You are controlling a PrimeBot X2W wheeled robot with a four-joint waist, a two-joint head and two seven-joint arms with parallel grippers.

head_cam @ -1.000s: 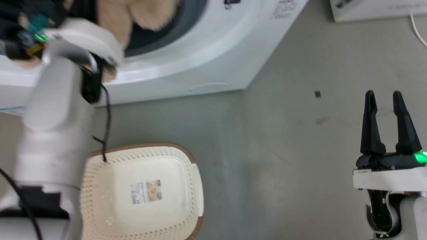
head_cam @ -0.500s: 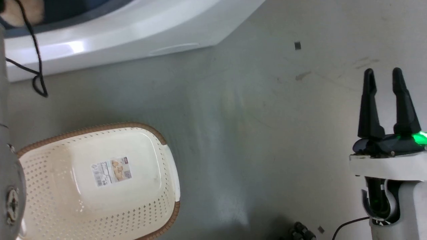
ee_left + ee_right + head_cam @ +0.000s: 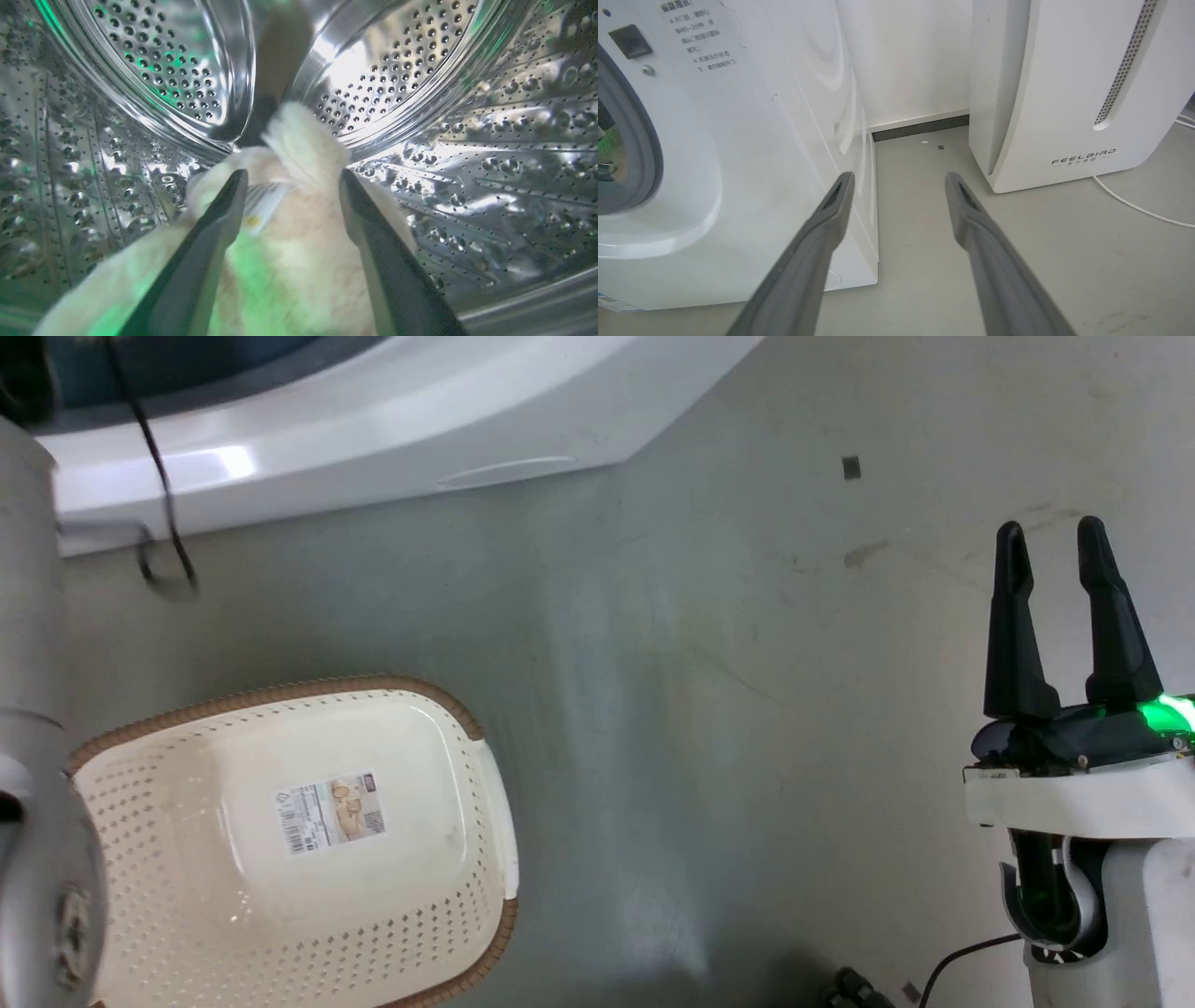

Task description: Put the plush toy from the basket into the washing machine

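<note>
The toy [image 3: 299, 252] is lying low in the drum [image 3: 420, 70] of the washer [image 3: 373, 439], one shaggy limb sticking up toward the drum's back and a white tag [image 3: 264, 205] showing on its fur. The left pincer [image 3: 292, 179] is reaching into the drum with its jaws standing wide, one finger on each side of that limb. Whether they are touching the fur cannot be told. Green light is tinting the fur near the fingers. In the head view the washer's white front is running across the top. The left arm's pale forearm [image 3: 28, 709] is rising along the left edge toward it, with a dark cable [image 3: 159, 495] hanging beside it. The basket [image 3: 168, 915] is sitting on the floor [image 3: 700, 709] at the lower left, near the washer but apart from it, its bottom and sticker [image 3: 330, 813] facing the camera. The right pincer [image 3: 1049, 527] is hovering at the lower right over bare floor, well apart from the basket, its jaws wide and gripping nothing. In the right wrist view its fingers are pointing at the strip of floor between the washer's side and a white FEELBIRD appliance [image 3: 1064, 93]. A white cord [image 3: 1134, 205] is lying on the floor beside that appliance.
</note>
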